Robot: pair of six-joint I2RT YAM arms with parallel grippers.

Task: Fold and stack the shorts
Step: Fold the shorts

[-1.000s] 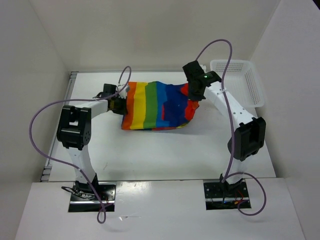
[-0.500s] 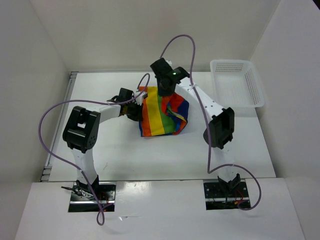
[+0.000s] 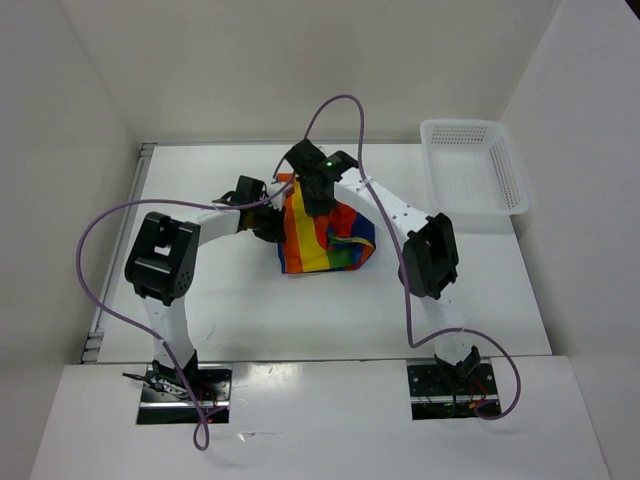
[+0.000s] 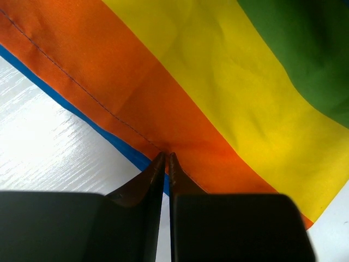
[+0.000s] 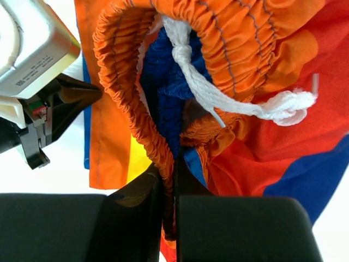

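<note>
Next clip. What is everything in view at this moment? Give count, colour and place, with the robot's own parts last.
shorts: one pair, rainbow stripes, bunched mid-table between the two arms
drawstring: one, white, knotted, hanging from the orange waistband
basket: one, white mesh, far right of the table
table: one, white, under everything
cables: two, purple, looping off the arms
left claw: one, dark, shut on the shorts at the orange stripe near the stitched hem
right claw: one, dark, shut on the gathered orange waistband
</note>
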